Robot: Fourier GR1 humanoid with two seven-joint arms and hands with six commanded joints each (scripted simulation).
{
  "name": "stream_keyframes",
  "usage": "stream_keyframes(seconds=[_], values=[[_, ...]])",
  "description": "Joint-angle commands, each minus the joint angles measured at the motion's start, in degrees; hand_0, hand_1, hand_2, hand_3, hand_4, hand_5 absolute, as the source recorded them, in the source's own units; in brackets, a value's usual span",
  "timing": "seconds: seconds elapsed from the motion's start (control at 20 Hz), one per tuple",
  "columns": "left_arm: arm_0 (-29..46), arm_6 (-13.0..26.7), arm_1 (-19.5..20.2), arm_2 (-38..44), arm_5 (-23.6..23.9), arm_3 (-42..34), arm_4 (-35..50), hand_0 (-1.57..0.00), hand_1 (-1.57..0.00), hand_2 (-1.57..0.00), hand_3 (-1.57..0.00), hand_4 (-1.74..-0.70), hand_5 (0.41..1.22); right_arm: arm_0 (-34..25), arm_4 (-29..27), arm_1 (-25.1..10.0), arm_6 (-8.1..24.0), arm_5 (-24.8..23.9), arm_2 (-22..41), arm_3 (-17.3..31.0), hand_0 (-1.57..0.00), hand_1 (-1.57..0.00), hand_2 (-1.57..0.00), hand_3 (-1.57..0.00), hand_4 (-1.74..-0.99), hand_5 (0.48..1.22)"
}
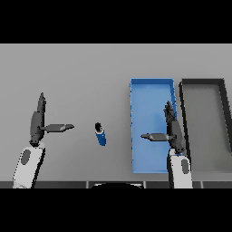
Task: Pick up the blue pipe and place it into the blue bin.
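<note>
Blue pipe [100, 134] lies on the grey table [81, 72] at centre frame, untouched. At lower left, the left hand [37, 121] hovers with fingers straight and thumb stretched toward the pipe, holding nothing. Right of centre sits the blue bin [149, 90]; the right hand [173, 131] hangs over its right edge, spread wide and empty. A dark bin [204, 82] stands just beside, far right.

Blue pipe [100, 134] on table [81, 72] btwn robot hands, left of blue bin [152, 84]
</note>
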Motion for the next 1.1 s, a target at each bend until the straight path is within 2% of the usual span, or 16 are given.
stream_keyframes(seconds=[0.0,0.25,0.3,0.35,0.4,0.55,0.65,0.85,1.0,1.05], values=[[0.0,-0.3,0.0,0.0,0.0,0.0,0.0,0.0,0.0,0.0,0.0,-0.97,0.594,0.0,0.0,0.0,0.0,0.0,0.0,0.0,0.0,0.0,0.0,0.0,-1.21,0.594],[0.2,-0.4,-0.2,-0.2,0.1,-0.4,-0.1,0.0,0.0,0.0,0.0,-0.97,0.594,0.5,0.3,0.3,-0.3,-0.1,0.4,-0.2,0.0,0.0,0.0,0.0,-1.21,0.594],[0.6,-3.3,4.0,-2.4,-7.0,-0.7,-0.4,0.0,0.0,0.0,0.0,-0.97,0.594,1.0,5.0,-3.9,-3.1,1.0,2.6,-1.8,0.0,0.0,0.0,0.0,-1.21,0.594],[0.8,-5.0,7.3,-2.8,-12.0,-0.2,0.1,0.0,0.0,0.0,0.0,-0.97,0.595,1.8,8.2,-5.6,-4.9,1.7,4.6,-2.8,0.0,0.0,0.0,0.0,-1.206,0.592],[0.5,-5.5,9.2,-3.0,-15.0,-0.1,0.5,0.0,0.0,0.0,0.0,-0.97,0.596,2.3,10.2,-7.0,-4.8,2.1,5.6,-3.5,0.0,0.0,0.0,0.0,-1.198,0.589],[0.3,-7.4,11.0,-4.0,-18.5,0.7,-0.1,0.0,0.0,0.0,0.0,-0.97,0.597,3.6,11.8,-8.9,-4.5,2.8,6.5,-5.6,0.0,0.0,0.0,0.0,-1.19,0.586],[0.6,-8.3,11.2,-4.6,-19.8,-0.2,0.1,0.0,0.0,0.0,0.0,-0.97,0.593,3.1,12.1,-9.0,-3.1,2.7,6.6,-5.9,0.0,0.0,0.0,0.0,-1.187,0.585],[3.7,-10.4,13.7,-7.3,-25.0,-5.0,0.5,0.0,0.0,0.0,0.0,-0.98,0.578,3.7,11.5,-8.8,-2.8,3.0,6.7,-7.0,0.0,0.0,0.0,0.0,-1.194,0.579],[5.1,-5.6,15.1,-10.8,-26.8,-10.3,-0.4,0.0,0.0,0.0,0.0,-1.0,0.53,2.8,10.8,-8.7,-2.2,3.1,6.3,-6.5,0.0,0.0,0.0,0.0,-1.214,0.581],[4.5,-2.4,14.7,-12.6,-27.0,-11.4,-1.2,0.0,0.0,0.0,0.0,-1.02,0.512,2.2,10.3,-8.5,-2.4,3.2,6.1,-5.9,0.0,0.0,0.0,0.0,-1.225,0.58]])
